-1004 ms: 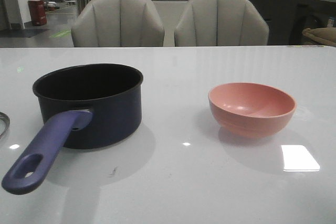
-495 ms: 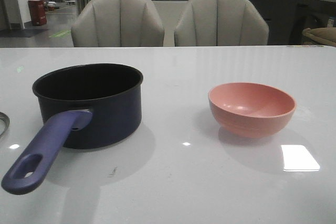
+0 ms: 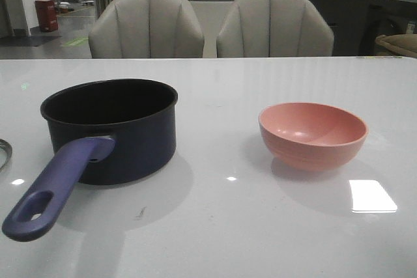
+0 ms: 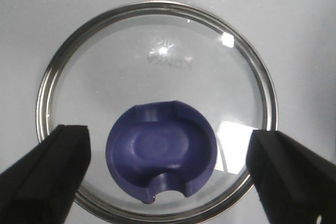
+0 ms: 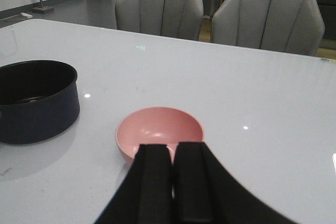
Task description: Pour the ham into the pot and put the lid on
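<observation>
Looking forward over the glossy white table (image 3: 215, 226), you see the dark navy round saucepan (image 3: 111, 128) at left, its long purple-blue handle pointing toward the camera, and the empty-looking pink plastic bowl (image 3: 313, 135) well apart at right. Two grey upholstered chairs (image 3: 146, 25) stand behind the table. Only a sliver of the round clear glass lid with a metal rim (image 3: 4, 153) shows, cut off at the left edge. The pot's floor is too dark to read; no ham pieces can be made out in pot or bowl, and neither arm appears here.

From the left wrist, the lid lies flat on the table, its blue flared knob (image 4: 160, 153) centred below the left gripper (image 4: 168, 174), whose black fingers (image 4: 44, 174) stand wide apart, holding nothing.

From the right wrist, the right gripper (image 5: 172, 182) shows its two fingers pressed together, empty, hiding the bowl's near rim; the pot sits beyond, to one side.
</observation>
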### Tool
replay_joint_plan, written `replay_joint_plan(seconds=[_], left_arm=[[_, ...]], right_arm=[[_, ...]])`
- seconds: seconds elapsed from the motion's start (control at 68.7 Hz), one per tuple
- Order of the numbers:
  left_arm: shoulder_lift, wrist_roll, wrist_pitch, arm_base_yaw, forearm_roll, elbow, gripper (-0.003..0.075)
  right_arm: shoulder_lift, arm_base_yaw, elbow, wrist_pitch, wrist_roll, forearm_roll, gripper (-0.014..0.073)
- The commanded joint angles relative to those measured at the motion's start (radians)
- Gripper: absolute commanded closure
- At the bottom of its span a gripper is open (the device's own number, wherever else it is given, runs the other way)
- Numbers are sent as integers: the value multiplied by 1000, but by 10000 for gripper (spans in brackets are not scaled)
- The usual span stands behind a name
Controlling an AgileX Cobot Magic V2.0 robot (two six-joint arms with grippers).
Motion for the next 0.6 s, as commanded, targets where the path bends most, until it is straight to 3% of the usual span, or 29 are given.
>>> replay_joint_plan(seconds=[0.0, 0.466, 0.582], left_arm=[[-19, -14, -8, 2, 0, -29, 82], [45, 21, 6, 2, -62, -29, 83], [51, 21, 8, 2, -62, -29, 121]], right_arm=[[9, 2, -27, -70, -12, 9, 441], [9, 2, -27, -70, -12, 9, 441], [9, 2, -27, -70, -12, 9, 441]])
